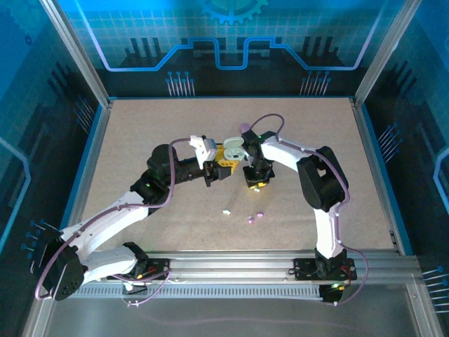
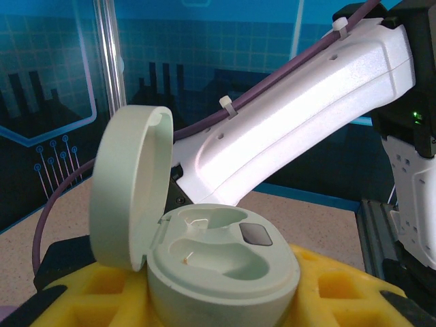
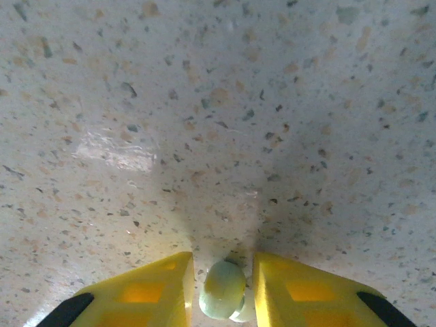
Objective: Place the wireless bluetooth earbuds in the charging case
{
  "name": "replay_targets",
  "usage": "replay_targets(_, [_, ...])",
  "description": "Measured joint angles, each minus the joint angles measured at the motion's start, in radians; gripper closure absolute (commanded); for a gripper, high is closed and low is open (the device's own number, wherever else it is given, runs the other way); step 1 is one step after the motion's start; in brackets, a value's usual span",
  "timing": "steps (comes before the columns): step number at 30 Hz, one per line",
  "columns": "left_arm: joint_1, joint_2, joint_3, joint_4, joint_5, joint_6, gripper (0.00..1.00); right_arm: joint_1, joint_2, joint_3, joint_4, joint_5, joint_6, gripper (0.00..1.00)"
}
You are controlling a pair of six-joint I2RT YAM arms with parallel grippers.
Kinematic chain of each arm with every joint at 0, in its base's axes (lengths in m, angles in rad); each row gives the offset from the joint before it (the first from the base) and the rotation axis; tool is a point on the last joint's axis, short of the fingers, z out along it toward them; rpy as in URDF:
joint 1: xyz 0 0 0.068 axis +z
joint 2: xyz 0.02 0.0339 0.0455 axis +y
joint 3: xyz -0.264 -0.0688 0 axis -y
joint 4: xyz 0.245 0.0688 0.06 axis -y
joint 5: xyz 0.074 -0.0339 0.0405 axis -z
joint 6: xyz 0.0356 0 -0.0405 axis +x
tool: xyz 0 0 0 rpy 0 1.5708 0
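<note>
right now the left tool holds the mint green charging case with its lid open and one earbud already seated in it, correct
Not quite. The left tool does hold the mint green charging case with its lid open, but no earbud is seated: both sockets are empty, as the left wrist view shows.

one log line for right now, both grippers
left gripper: holds open mint case | right gripper: closing on mint earbud | case sockets: empty
</note>
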Motion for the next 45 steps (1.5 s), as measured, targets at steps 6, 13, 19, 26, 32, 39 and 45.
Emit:
replay_targets(6, [0.000, 0.000, 0.000, 0.000, 0.000, 0.000, 0.66, 0.000, 0.000, -0.011, 0.003, 0.003, 0.004, 0.73])
replay_targets(13, [0.000, 0.000, 0.000, 0.000, -0.003, 0.000, 0.66, 0.000, 0.000, -0.013, 0.003, 0.007, 0.004, 0.75])
replay_targets(19, [0.000, 0.000, 0.000, 0.000, -0.007, 0.000, 0.66, 0.000, 0.000, -0.013, 0.001, 0.010, 0.007, 0.78])
replay_targets(26, [0.000, 0.000, 0.000, 0.000, -0.010, 0.000, 0.66, 0.000, -0.028, -0.040, 0.012, 0.002, 0.009, 0.80])
replay_targets(32, [0.000, 0.000, 0.000, 0.000, -0.027, 0.004, 0.67, -0.006, -0.145, -0.075, 0.031, -0.050, 0.014, 0.80])
replay_targets(39, [0.016, -0.006, -0.034, 0.010, -0.045, -0.004, 0.67, -0.171, -0.465, -0.219, 0.237, -0.418, 0.064, 0.80])
replay_targets(45, [0.060, -0.006, -0.057, 0.043, -0.053, -0.030, 0.67, -0.275, -0.586, -0.283, 0.462, -0.793, 0.168, 0.80])
